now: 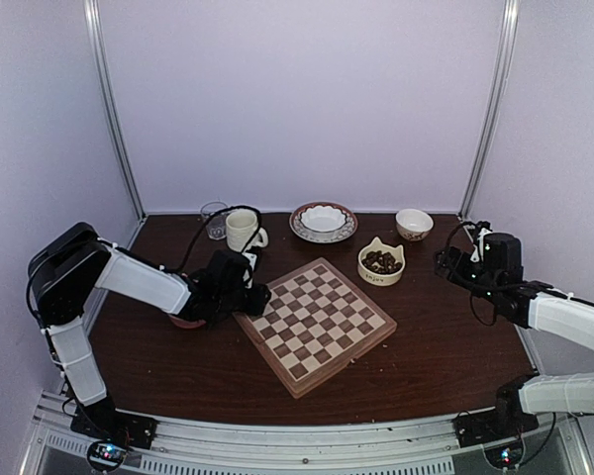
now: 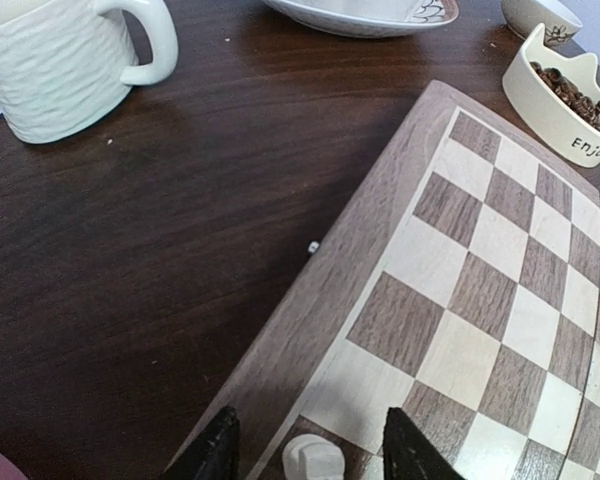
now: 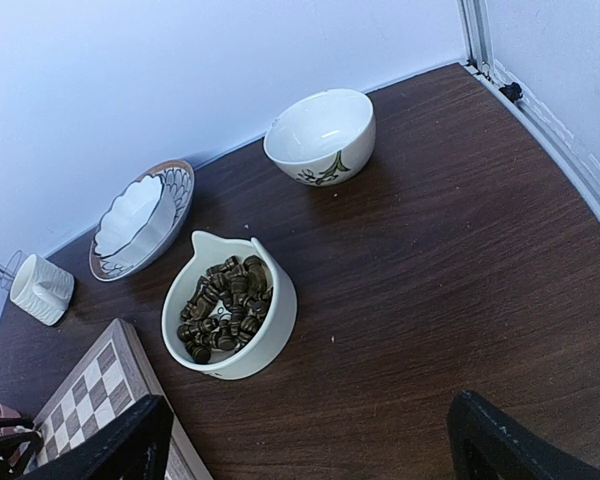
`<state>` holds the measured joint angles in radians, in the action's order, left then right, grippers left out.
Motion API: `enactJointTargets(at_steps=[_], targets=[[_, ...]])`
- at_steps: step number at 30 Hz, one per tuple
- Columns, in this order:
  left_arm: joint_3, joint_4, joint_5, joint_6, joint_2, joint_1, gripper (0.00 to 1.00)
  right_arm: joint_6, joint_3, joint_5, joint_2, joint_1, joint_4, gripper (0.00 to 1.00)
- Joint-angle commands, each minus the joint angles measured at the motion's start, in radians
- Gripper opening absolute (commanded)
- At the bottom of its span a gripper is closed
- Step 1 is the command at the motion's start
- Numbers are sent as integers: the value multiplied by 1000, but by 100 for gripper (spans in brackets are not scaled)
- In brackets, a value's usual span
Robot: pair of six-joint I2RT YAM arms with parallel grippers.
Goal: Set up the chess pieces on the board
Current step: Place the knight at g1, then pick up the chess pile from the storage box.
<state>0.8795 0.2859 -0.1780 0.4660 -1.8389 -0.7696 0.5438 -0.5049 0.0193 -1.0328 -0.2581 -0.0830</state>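
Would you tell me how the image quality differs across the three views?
Top view: dim, soft, purplish cast, the table dark. Left wrist: sharp, but the lens bows the board edge. Right wrist: crisp, mild glare inside the white bowl.

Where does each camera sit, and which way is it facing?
Top: above and behind, looking down on the table; left arm and right arm show.
Left wrist: low over the board's left corner, facing the mug; left gripper straddles a pale chess piece.
Right wrist: raised at right, facing back-left at the bowl of dark pieces; right gripper open.
Shared: all three show board, mug, bowl.
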Motion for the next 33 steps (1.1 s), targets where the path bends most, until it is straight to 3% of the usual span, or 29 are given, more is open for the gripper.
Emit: enactJointTargets(at_steps=[1,6,9,13,16,18,22,33], targets=[[6,-8,-10,-37,87,0,52,-17,-29,13,6,-7,-2,99],[-23,-101,-121,-44,227,0,67,-18,-29,14,11,-6,0,99],[22,-310,-214,13,294,8,62,-19,-31,14,16,-6,4,99],[58,-541,-196,88,309,89,52,-20,-28,22,23,-6,5,99],[13,-530,16,83,313,209,52,-19,-27,19,25,-6,7,99],[15,-560,70,50,295,256,52,-18,-28,20,25,-6,8,99],[76,-645,21,-31,254,263,50,-16,-28,17,27,-7,7,99],[107,-650,-100,-105,198,263,46,-12,-27,10,18,-6,0,99]])
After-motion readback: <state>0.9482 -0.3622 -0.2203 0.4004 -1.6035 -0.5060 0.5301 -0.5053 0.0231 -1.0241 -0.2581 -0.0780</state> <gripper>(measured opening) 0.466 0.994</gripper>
